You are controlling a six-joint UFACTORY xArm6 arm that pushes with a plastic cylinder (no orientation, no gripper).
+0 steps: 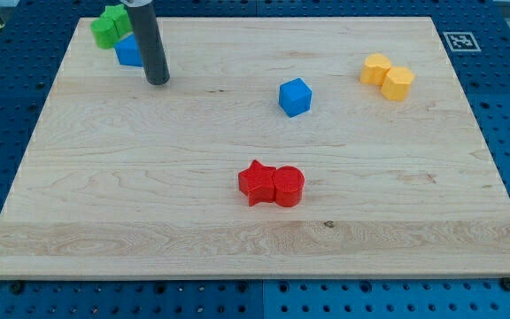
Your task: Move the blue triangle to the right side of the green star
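Observation:
The blue triangle [128,51] lies near the view's top left corner of the wooden board [255,239], partly hidden by my rod. The green star [110,26] sits just above and left of it, touching it. My tip [157,81] rests on the board just right of and slightly below the blue triangle, close to it or touching it.
A blue cube [295,97] sits above the board's centre. A red star [257,182] and a red cylinder [288,187] touch each other below centre. Two yellow blocks [387,76] sit together at the view's upper right.

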